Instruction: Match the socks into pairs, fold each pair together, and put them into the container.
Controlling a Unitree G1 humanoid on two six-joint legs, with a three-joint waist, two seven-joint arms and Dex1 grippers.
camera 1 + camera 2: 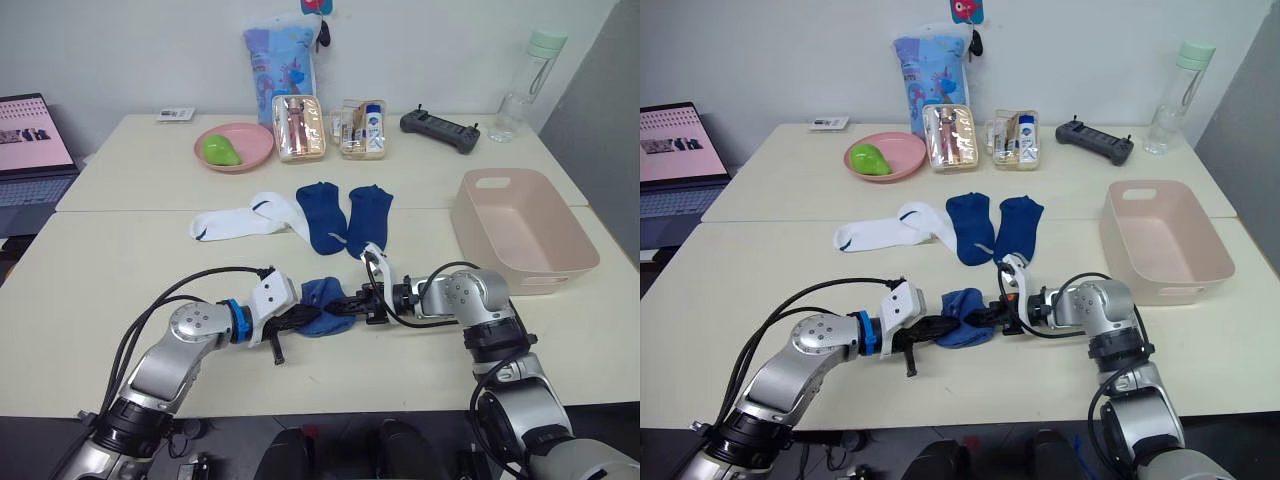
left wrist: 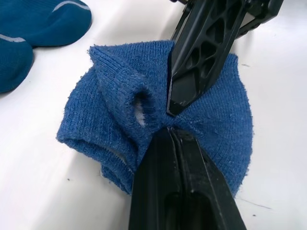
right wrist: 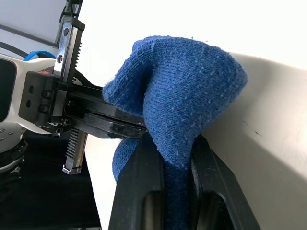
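A bunched dark blue sock bundle sits at the near middle of the surface, caught between the two arms. The left pincer is pressed together on its near-left edge; the right pincer pinches its right side, cloth squeezed between the fingers. Farther off lie two blue socks and white socks. The pink container stands far right.
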